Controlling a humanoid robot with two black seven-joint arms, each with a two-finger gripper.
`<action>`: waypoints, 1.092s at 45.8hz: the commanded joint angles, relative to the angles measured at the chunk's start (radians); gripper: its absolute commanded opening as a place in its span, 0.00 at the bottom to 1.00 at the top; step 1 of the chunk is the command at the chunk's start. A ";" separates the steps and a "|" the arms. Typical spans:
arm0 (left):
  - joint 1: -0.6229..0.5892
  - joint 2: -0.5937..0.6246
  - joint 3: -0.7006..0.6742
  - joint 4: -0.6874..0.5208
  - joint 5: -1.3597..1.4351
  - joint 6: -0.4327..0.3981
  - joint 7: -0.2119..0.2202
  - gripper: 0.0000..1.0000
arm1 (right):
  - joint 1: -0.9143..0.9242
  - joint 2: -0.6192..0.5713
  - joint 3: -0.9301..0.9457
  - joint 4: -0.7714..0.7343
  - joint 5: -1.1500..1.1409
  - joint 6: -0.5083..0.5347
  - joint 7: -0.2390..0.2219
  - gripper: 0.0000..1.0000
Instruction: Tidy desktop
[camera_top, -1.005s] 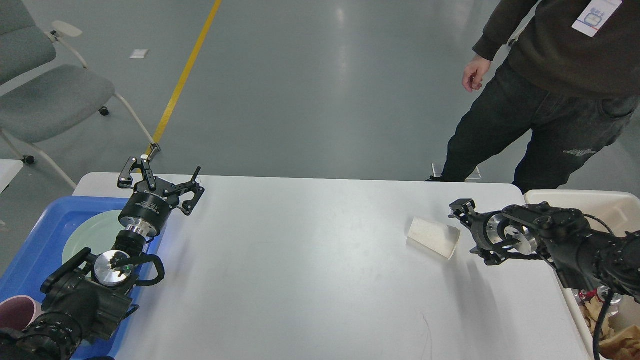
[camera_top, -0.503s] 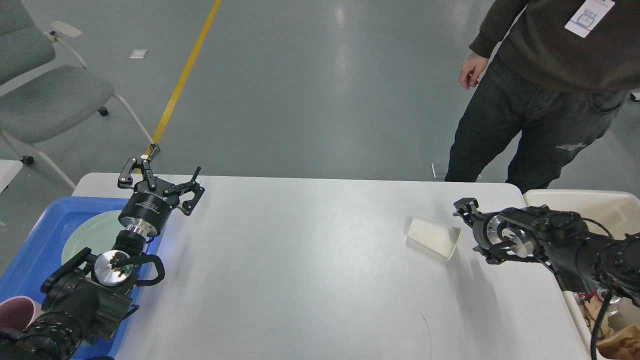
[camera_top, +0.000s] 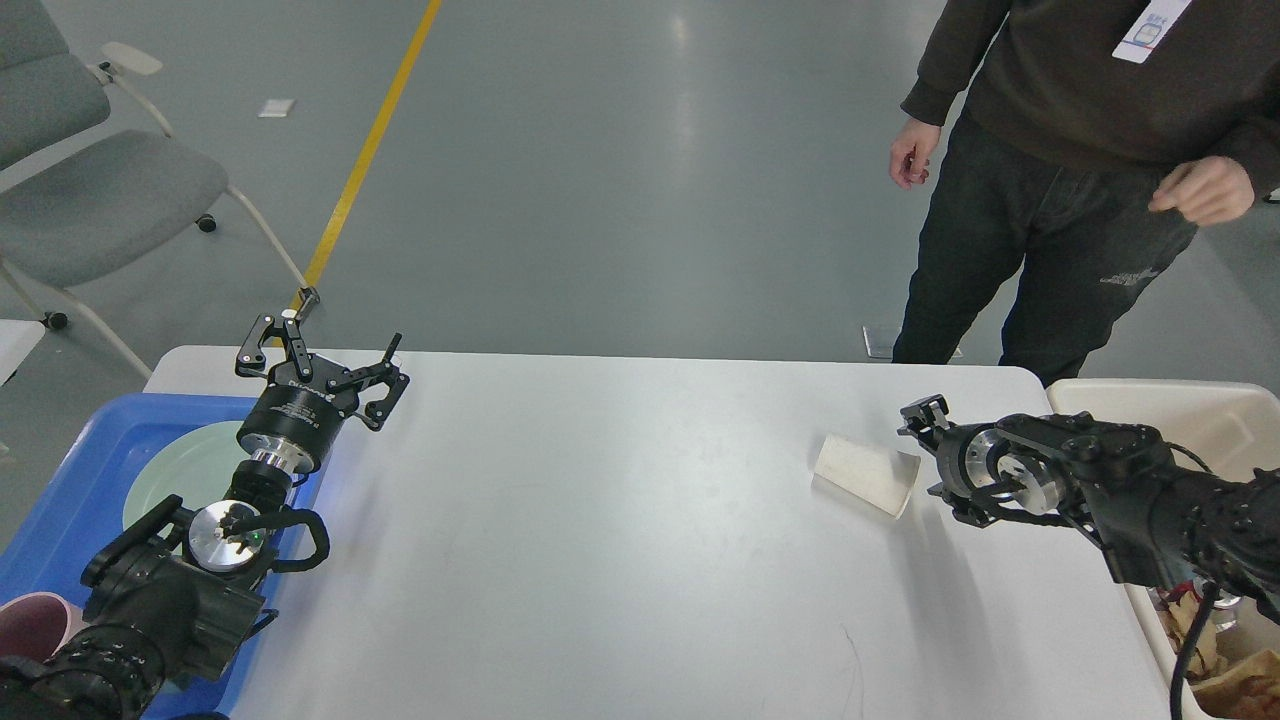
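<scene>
Now, what we see:
Desktop (camera_top: 620, 540): white tabletop spanning the middle of our view, thin dark scratch near its front edge.
Paper cup (camera_top: 866, 474): lying on its side on the desktop's right part.
Right gripper (camera_top: 922, 450): just beside the cup's mouth; its fingers stand partly open.
Left gripper (camera_top: 320, 350): fingers spread wide, holding nothing, over the desktop's far left corner.
Blue tray (camera_top: 70, 500): left of the desktop, a pale green plate (camera_top: 190, 470) inside.
Cream bin (camera_top: 1190, 410): at the right edge.
</scene>
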 joint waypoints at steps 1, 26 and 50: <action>0.000 -0.001 0.000 0.000 0.000 0.000 0.000 0.96 | -0.004 0.000 0.000 0.000 -0.003 0.000 0.000 0.47; 0.000 0.000 0.000 0.000 0.000 0.000 0.000 0.96 | -0.022 -0.008 0.011 -0.001 -0.003 0.000 0.000 0.18; 0.000 -0.001 0.000 0.000 0.000 0.001 0.000 0.96 | -0.021 -0.023 0.011 0.012 -0.005 0.008 0.000 0.11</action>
